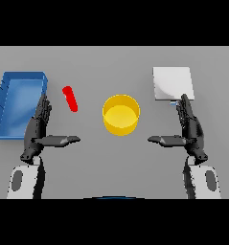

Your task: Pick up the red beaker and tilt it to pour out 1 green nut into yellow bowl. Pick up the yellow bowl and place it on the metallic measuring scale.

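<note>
I'm seeing the red beaker [70, 98] standing upright at one o'clock from my left hand [38, 128], its top leaning toward eleven in my view; both hands are spreading flat, fingers straight, right hand [188, 129] farther off.

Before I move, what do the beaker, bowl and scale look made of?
Beaker: glossy red, probably plastic; uniform colour, not see-through here. Bowl: smooth yellow with a soft sheen, likely plastic or glazed; I can't tell which. Scale: flat pale grey plate with a light gradient across it, consistent with brushed metal.
</note>
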You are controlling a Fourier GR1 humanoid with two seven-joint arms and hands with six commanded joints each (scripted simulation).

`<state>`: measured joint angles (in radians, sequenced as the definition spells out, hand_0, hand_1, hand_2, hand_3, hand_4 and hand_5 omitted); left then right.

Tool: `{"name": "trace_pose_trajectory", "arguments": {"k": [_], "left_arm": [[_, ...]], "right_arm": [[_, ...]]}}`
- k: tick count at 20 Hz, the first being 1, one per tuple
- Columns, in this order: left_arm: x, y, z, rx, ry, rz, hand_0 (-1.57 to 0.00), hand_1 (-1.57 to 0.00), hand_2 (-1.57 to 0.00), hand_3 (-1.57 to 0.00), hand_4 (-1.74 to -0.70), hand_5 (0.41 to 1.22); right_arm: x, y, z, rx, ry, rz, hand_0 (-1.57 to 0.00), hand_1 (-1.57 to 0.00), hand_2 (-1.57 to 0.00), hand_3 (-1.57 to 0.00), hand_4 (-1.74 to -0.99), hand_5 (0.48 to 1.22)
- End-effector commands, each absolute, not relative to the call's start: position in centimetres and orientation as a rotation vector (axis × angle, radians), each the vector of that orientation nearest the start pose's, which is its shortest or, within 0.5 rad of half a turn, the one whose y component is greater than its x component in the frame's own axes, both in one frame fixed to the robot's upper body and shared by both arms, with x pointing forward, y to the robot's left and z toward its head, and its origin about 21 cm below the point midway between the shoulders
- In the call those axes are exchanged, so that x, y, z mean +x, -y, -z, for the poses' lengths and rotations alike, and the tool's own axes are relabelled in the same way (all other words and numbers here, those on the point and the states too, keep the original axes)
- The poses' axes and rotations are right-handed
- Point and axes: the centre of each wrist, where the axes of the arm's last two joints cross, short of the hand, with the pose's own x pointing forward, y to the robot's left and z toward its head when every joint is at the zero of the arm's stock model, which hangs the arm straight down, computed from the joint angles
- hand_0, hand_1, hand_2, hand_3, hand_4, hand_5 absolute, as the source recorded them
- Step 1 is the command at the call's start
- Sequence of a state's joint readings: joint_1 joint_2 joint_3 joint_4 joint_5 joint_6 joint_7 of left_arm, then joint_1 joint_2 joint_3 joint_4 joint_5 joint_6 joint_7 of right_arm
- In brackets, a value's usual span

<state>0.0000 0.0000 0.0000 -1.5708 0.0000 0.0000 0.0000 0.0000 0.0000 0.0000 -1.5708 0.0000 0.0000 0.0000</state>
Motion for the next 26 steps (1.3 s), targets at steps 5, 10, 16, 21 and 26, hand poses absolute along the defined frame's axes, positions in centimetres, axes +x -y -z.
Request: {"name": "trace_pose_trajectory", "arguments": {"k": [5, 10, 16, 21, 26], "left_arm": [[24.6, -23.2, 0.3, 0.001, 1.572, 0.0, 0.0, 0.0, 0.0, 0.0, -1.2, 0.677], [22.5, -23.1, -1.0, 0.039, 1.617, 0.167, 0.0, 0.0, 0.0, 0.0, -1.2, 0.674], [22.3, -23.1, -1.4, 0.063, 1.585, 0.203, 0.0, 0.0, 0.0, 0.0, -1.17, 0.653], [24.5, -22.2, -0.8, 0.063, 1.544, 0.202, 0.0, 0.0, 0.0, 0.0, -1.19, 0.658], [27.9, -21.9, 0.4, 0.098, 1.525, 0.207, 0.0, 0.0, 0.0, 0.0, -1.21, 0.659]], "right_arm": [[24.9, 22.4, 0.3, 0.002, 1.571, 0.0, 0.0, 0.0, 0.0, 0.0, -1.177, 0.572], [23.3, 22.9, -0.5, -0.139, 1.645, -0.218, 0.0, 0.0, 0.0, 0.0, -1.19, 0.579], [23.1, 22.8, -0.8, -0.094, 1.647, -0.215, 0.0, 0.0, 0.0, 0.0, -1.244, 0.597], [23.6, 23.1, -1.0, -0.068, 1.659, -0.225, 0.0, 0.0, 0.0, 0.0, -1.292, 0.624], [23.6, 23.6, -0.9, -0.059, 1.665, -0.222, 0.0, 0.0, 0.0, 0.0, -1.292, 0.617]]}}
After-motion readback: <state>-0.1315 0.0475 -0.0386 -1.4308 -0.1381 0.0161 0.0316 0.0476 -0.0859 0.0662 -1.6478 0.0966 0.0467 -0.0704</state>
